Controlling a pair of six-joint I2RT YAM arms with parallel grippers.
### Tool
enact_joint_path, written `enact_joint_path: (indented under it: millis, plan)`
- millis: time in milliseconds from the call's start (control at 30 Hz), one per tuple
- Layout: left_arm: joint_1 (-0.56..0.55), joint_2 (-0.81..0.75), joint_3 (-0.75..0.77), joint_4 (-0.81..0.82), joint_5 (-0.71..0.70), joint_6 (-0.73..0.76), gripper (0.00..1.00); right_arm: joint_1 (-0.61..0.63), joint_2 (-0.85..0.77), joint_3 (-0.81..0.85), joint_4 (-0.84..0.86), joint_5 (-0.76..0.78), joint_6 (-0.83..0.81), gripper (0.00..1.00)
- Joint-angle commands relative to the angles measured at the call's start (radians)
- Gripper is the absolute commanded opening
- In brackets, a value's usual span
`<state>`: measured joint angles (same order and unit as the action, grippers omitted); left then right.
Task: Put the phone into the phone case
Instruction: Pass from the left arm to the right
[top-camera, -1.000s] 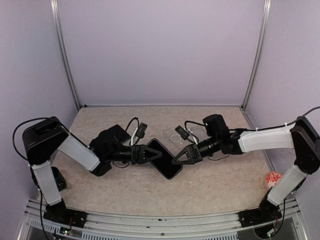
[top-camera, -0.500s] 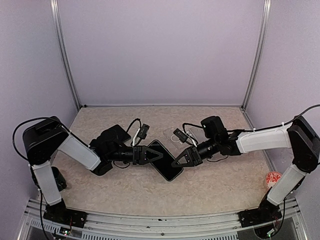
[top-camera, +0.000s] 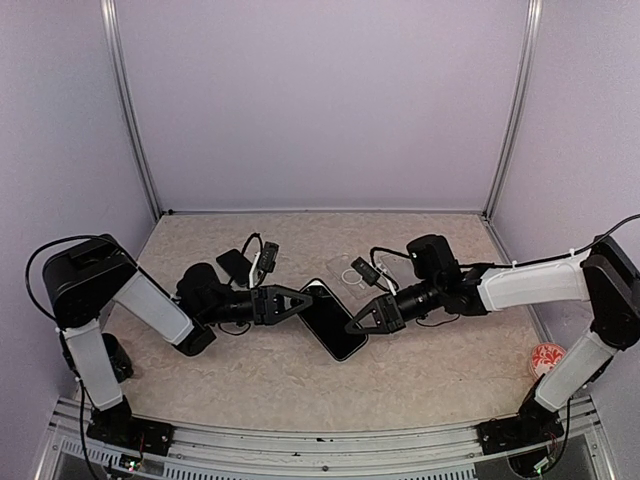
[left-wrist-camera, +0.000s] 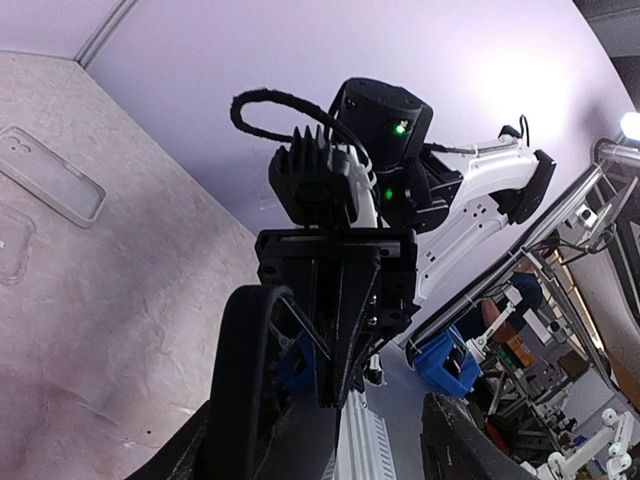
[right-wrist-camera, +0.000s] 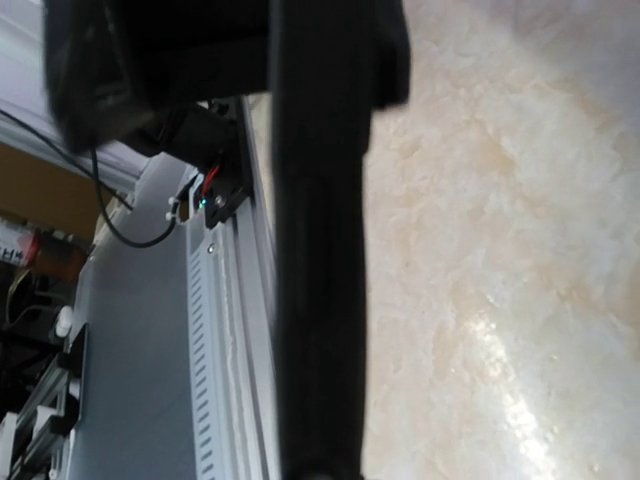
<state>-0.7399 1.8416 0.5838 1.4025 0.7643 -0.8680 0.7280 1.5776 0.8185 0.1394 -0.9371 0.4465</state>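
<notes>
We are partway through: the phone (top-camera: 333, 322) is held bare above the middle of the table (top-camera: 450, 370), the phone case (top-camera: 348, 268) sits empty just beyond it toward the far edge, our left gripper (top-camera: 303, 301) gapes open, and the right gripper (top-camera: 352, 325) is closed on the phone.

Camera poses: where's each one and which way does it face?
Top external: high behind the bases, looking down at the table; both arms, left gripper and right gripper flanking the phone.
Left wrist: low, facing the right gripper; own fingers at bottom.
Right wrist: near the table, facing its front rail; a blurred dark bar, unidentifiable.
Shared: top and left wrist show the phone case.
</notes>
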Motion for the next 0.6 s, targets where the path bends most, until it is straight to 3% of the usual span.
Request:
enact_joint_path:
  millis: [0, 333, 567]
  plan:
    - [0.010, -0.030, -0.037, 0.138, -0.052, -0.037, 0.64, -0.014, -0.084, -0.032, 0.135, 0.024, 0.041, 0.00]
    - [-0.009, 0.040, -0.050, 0.263, -0.111, -0.122, 0.66, -0.052, -0.173, -0.096, 0.261, 0.103, 0.104, 0.00]
    - [-0.079, 0.093, 0.025, 0.208, -0.108, -0.102, 0.66, -0.053, -0.193, -0.105, 0.343, 0.126, 0.153, 0.00]
